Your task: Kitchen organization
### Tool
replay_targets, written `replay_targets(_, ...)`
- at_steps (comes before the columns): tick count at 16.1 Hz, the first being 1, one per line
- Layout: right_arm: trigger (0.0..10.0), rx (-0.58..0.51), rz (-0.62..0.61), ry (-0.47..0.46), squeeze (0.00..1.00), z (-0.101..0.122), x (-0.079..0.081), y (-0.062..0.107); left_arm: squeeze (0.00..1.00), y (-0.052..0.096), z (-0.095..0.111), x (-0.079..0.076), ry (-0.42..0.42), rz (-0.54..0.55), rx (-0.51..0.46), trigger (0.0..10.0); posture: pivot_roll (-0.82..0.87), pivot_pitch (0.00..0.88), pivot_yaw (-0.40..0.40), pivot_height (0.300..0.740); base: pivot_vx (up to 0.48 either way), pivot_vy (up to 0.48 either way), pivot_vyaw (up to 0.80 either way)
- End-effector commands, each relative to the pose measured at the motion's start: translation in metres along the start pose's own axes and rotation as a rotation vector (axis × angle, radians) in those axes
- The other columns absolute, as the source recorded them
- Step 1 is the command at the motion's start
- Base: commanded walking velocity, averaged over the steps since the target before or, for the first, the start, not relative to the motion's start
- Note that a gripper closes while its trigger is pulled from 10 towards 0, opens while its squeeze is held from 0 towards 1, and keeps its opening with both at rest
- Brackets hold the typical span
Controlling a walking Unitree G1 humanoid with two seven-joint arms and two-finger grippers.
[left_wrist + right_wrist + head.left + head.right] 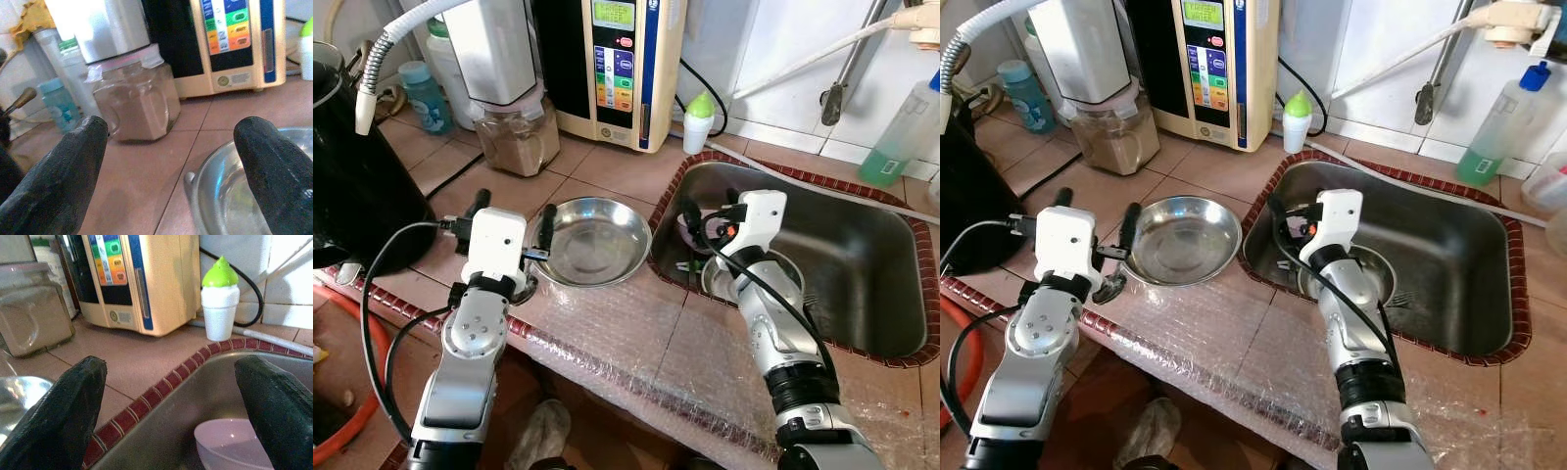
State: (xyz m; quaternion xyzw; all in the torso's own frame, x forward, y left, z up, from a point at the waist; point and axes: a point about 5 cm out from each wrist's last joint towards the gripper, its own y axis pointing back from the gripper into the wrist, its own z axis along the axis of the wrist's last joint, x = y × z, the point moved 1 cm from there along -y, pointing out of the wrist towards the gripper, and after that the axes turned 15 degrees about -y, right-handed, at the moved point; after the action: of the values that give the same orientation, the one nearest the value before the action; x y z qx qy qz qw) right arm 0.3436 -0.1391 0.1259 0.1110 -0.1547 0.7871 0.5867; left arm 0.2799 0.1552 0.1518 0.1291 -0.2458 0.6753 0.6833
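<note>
So the robot's at a tiled kitchen counter (pixel 607 171) with a steel sink (pixel 862 284) set into it on its right side. The left gripper (pixel 514 217) sits low over the counter just left of a shallow steel bowl (pixel 592 240), fingers spread wide with nothing between them; in the left wrist view one finger (pixel 271 169) hangs over the bowl's rim and the other is off over bare tile. The bowl itself rests on the counter right next to the sink's red-brown edge, upright and looks empty. The right gripper (pixel 707 211) is above the sink near its left wall, jaws also released and holding nothing, and the right wrist view shows a small pale bowl (pixel 230 443) lying in the sink between and below its fingers. There's more dishware under that arm in the sink, but it's mostly hidden so I can't tell what it is. Behind the steel bowl there's a glass jar of brown powder (pixel 517 137) with a white appliance standing on or just behind it, a cream machine with coloured buttons (pixel 617 64), and a little white bottle with a green cap (pixel 699 122) near the sink's back corner. A black kettle-looking thing (pixel 352 176) sits at far left, and bubble wrap (pixel 636 338) covers the front edge of the counter.
</note>
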Motion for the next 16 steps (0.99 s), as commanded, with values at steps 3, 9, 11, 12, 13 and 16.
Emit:
replay_targets(3,10.0,0.033,-0.011,0.014,0.00,-0.005,-0.003,0.003,0.00,0.018,-0.005,0.000,-0.010,-0.016,-0.030,10.0,0.06,0.000,-0.004,0.740,0.000,0.000,0.00)
replay_targets(9,10.0,0.066,0.007,0.016,0.00,-0.010,0.003,-0.007,0.00,0.056,-0.032,0.007,-0.004,0.008,0.062,10.0,0.11,0.000,-0.033,0.740,0.000,0.000,0.00)
replay_targets(11,10.0,0.076,0.011,0.010,0.00,-0.014,0.006,-0.009,0.00,0.060,-0.033,0.006,0.003,-0.005,0.063,10.0,0.13,0.000,-0.043,0.740,0.000,0.000,0.00)
replay_targets(12,10.0,0.085,0.018,0.006,0.00,-0.016,0.008,-0.010,0.00,0.062,-0.033,0.003,0.019,-0.021,0.066,10.0,0.13,0.000,-0.049,0.740,0.000,0.000,0.00)
replay_targets(13,10.0,0.090,0.026,0.004,0.00,-0.017,0.011,-0.012,0.00,0.063,-0.032,0.000,0.036,-0.043,0.060,10.0,0.14,0.000,-0.054,0.740,0.000,0.000,0.00)
replay_targets(16,10.0,0.096,0.040,0.005,0.00,-0.018,0.014,-0.016,0.00,0.066,-0.030,-0.010,0.086,-0.100,0.053,10.0,0.15,0.000,-0.062,0.740,0.000,0.000,0.00)
